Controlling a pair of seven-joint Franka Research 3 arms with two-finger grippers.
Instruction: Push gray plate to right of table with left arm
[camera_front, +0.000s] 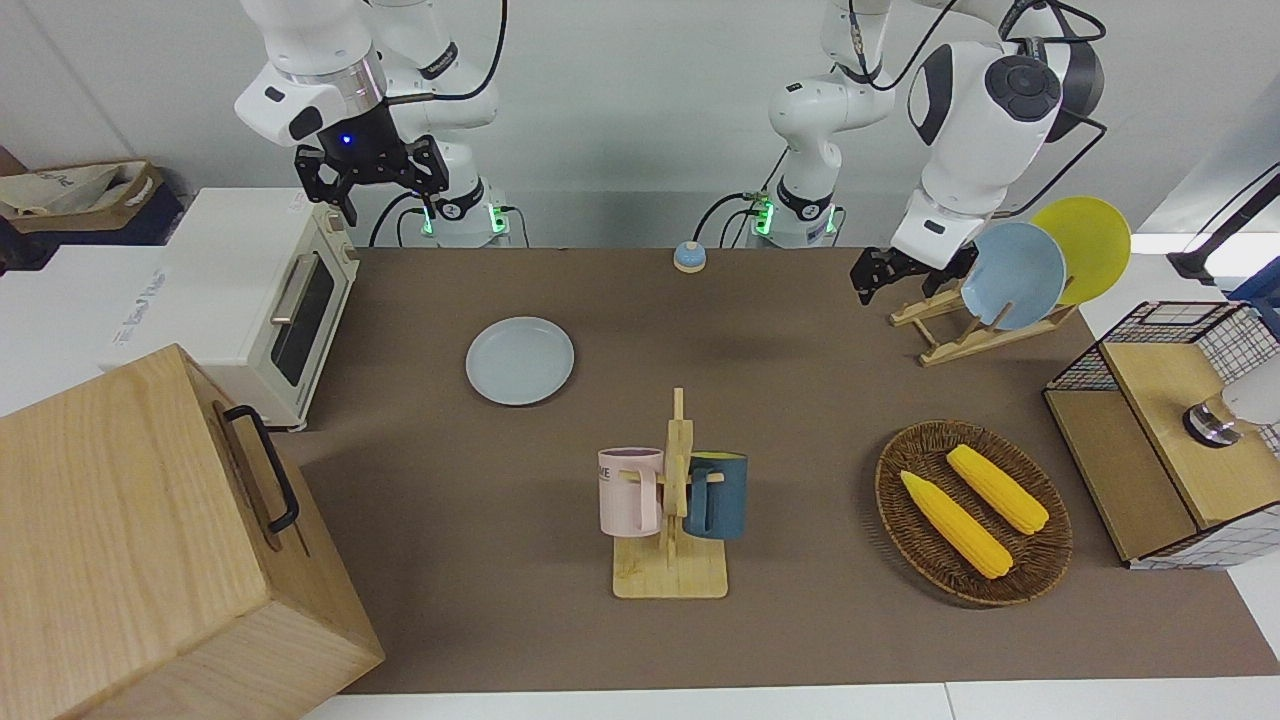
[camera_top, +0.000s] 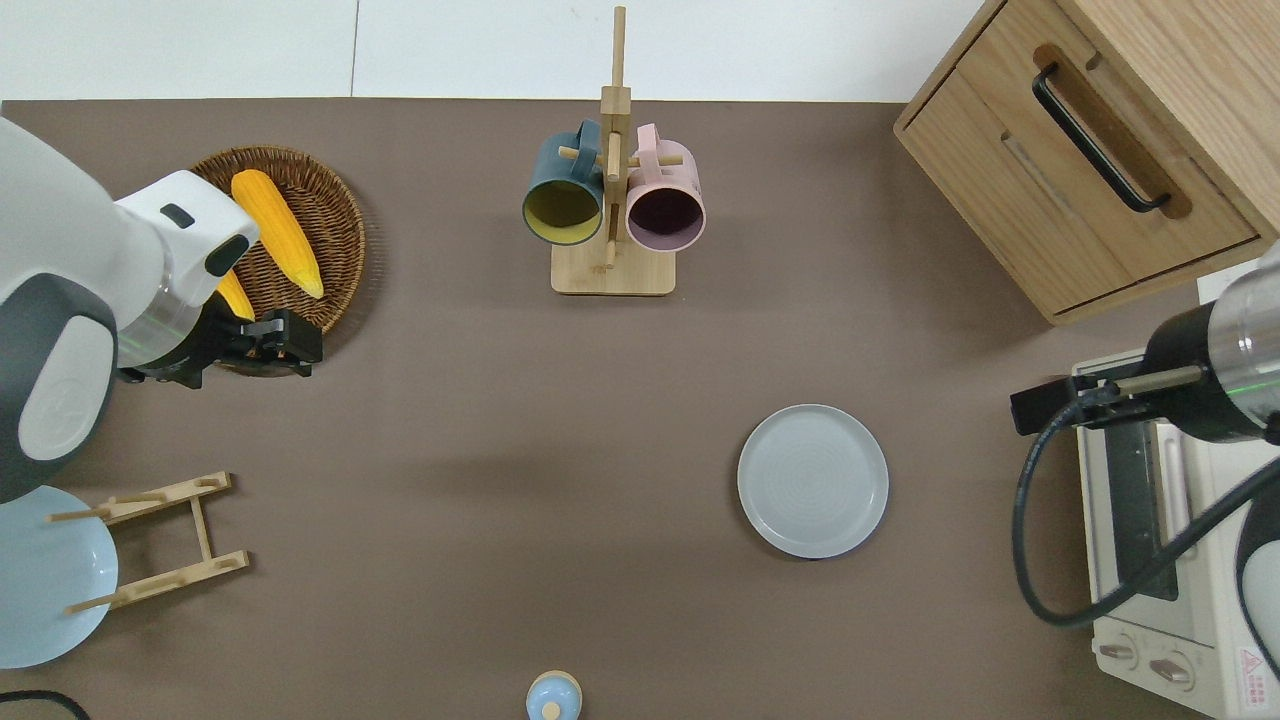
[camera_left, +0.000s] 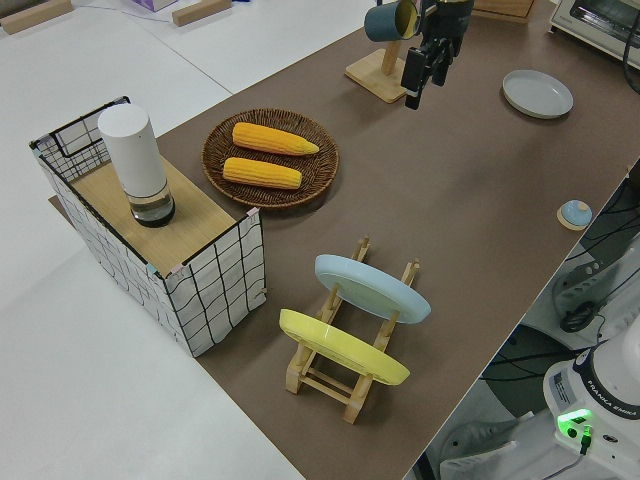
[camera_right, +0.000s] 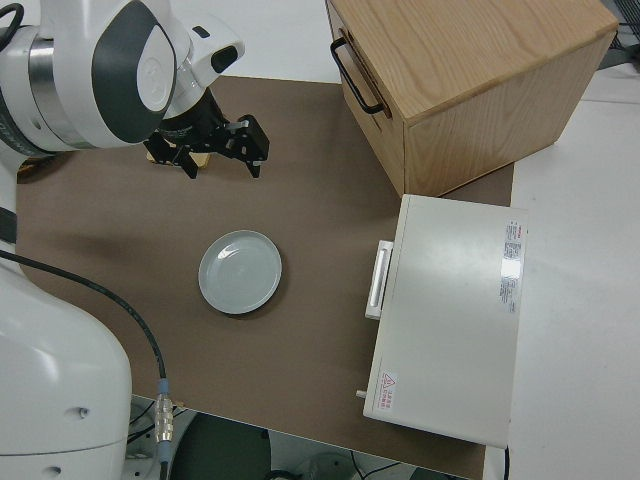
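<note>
Overhead view: round, shallow gray plate (camera_top: 812, 480) with raised rim lies flat on matte brown tabletop (camera_top: 520, 420), toward the right arm's end. Left hand (camera_top: 283, 345), fingers spread, empty, high over tabletop near plate rack. Right arm parked.

table (camera_front: 800, 400): matte brown top, we'd say smooth, looks like a mat or laminate
gray plate (camera_front: 520, 360): smooth, soft sheen, faint rings on it in our overhead view
basket (camera_front: 1040, 560): dark woven wicker, rough
mug tree (camera_front: 670, 575): pale bare wood
cabinet (camera_front: 130, 540): light wood, visible grain, black handle
toaster oven (camera_front: 240, 270): cream shell, looks like painted metal
left arm (camera_front: 975, 110): glossy white shell, dark gray caps
</note>
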